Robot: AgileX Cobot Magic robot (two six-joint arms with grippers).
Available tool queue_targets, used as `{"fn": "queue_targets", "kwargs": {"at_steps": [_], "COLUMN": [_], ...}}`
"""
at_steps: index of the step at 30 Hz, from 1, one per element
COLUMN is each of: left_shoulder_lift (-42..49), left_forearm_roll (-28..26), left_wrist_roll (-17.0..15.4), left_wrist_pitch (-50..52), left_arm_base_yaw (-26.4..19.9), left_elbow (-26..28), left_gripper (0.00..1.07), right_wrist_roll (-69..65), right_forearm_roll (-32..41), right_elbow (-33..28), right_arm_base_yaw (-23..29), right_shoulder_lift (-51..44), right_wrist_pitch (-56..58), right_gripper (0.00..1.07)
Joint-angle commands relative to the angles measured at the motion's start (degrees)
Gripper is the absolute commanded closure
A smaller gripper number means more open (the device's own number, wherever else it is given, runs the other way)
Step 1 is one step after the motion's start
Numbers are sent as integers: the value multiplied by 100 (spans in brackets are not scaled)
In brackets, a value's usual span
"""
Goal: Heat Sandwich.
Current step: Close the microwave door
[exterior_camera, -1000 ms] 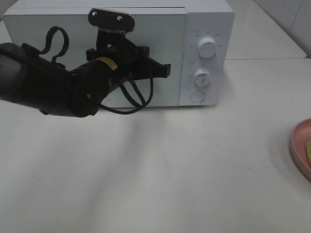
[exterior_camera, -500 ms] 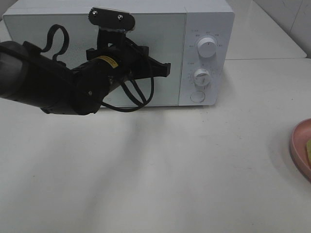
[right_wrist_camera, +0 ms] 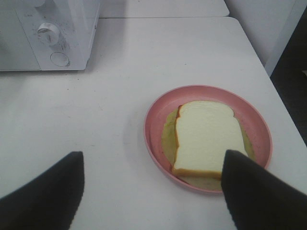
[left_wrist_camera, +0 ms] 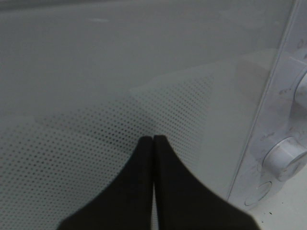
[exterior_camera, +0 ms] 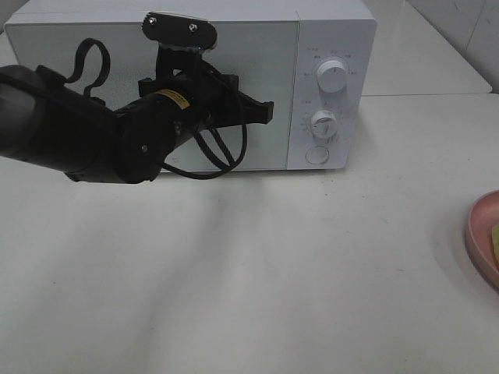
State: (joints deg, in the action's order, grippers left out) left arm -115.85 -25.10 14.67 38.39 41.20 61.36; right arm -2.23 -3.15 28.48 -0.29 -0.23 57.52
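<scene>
Claw left (left_wrist_camera: 153, 139), pressed together, has crept slightly closer to the microwave (exterior_camera: 327, 47) door; right claw (right_wrist_camera: 152, 191) gapes above the sandwich (right_wrist_camera: 206, 136). Door unopened.

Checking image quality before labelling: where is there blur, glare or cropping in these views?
Left wrist: the shut fingers are soft black blurs against the sharp dotted microwave door. Right wrist: sandwich crisp, fingers blurred. Exterior high: pink plate cropped at the edge, soft arm shadow on the table.

Left tool (left_wrist_camera: 153, 140) closed, tips together, right up against the microwave door (left_wrist_camera: 120, 72) with its dotted mesh. Control panel beside it: knob (left_wrist_camera: 286, 157), round button (left_wrist_camera: 257, 194) below.
</scene>
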Motion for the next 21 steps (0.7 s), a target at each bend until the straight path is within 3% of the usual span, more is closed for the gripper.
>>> {"fn": "queue_targets", "kwargs": {"at_steps": [1,12,21], "left_shoulder_lift": [126,745,1352], "left_forearm_roll": [-327,-327,-246], "left_wrist_roll": [-23,-52,-52], "left_wrist_pitch": [-11,-74,-1919], "left_arm_base_yaw": [-109,17,74], "left_elbow": [17,-854,-1083], "left_gripper": [107,107,107], "right_wrist_roll": [23,23,23], "right_forearm_roll": [-6,-6,-6], "right_elbow": [-6,-6,-6], "right_arm_base_yaw": [-46,-46,-46], "right_shoulder_lift": [-160,-160,-160], "right_wrist_pitch": [-46,-46,-46], "right_gripper": [31,31,31]}}
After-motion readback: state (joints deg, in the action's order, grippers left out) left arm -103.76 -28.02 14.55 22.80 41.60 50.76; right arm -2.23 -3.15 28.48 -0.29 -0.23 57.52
